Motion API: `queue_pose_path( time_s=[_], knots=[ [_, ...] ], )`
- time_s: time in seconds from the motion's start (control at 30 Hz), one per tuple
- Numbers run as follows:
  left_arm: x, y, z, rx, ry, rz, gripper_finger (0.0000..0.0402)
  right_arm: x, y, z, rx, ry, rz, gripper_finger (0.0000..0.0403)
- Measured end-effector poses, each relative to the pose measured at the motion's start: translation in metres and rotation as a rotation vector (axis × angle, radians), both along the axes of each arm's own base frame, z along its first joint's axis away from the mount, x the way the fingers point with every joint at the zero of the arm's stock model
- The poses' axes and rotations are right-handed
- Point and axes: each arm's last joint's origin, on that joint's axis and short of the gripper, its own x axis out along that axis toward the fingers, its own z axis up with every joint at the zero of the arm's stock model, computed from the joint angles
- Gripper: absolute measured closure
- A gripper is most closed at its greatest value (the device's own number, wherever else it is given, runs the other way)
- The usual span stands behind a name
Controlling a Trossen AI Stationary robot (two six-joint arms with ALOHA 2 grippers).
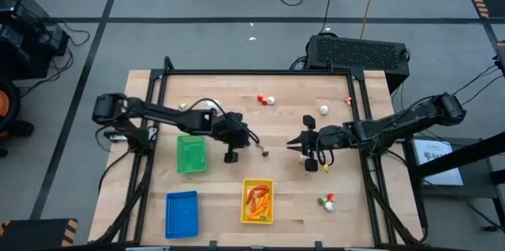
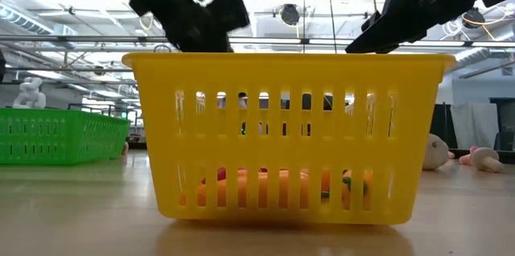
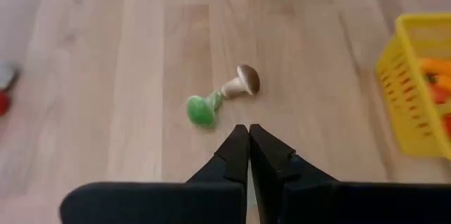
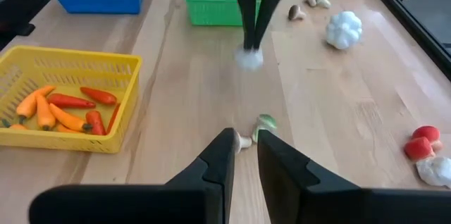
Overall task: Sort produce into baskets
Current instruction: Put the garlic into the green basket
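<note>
Yellow basket (image 1: 257, 202) held carrots and peppers near the worktop's (image 1: 229, 93) front edge.
I saw the left end effector (image 3: 248, 134) closed on a small white item above a small mushroom (image 3: 239, 83) mid-worktop; the right end effector (image 4: 244, 141), fingers slightly parted, held nothing nearby.

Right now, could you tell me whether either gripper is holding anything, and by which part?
Something is held. The left gripper holds a small white item at its fingertips just short of the mushroom; the right gripper holds nothing.
</note>
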Motion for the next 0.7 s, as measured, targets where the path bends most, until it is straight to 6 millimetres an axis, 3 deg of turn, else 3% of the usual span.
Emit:
queue_pose_path(
  time_s=[0.13, 0.37, 0.57, 0.7],
  knots=[
    [-0.024, -0.002, 0.014, -0.007, 0.066, 0.06, 0.0394, 0.001, 0.0, 0.001, 0.002, -0.011, 0.0, 0.0349],
    [-0.071, -0.013, 0.016, -0.001, 0.201, 0.213, 0.0394, 0.004, 0.0, -0.003, -0.005, 0.003, -0.01, 0.0349],
    [-0.103, -0.03, 0.023, -0.007, 0.162, 0.321, 0.0394, 0.016, -0.003, -0.015, -0.008, 0.02, -0.031, 0.0349],
    [-0.128, -0.04, 0.015, -0.016, 0.177, 0.45, 0.0394, 0.023, -0.005, -0.023, -0.007, 0.03, -0.038, 0.0349]
  ],
)
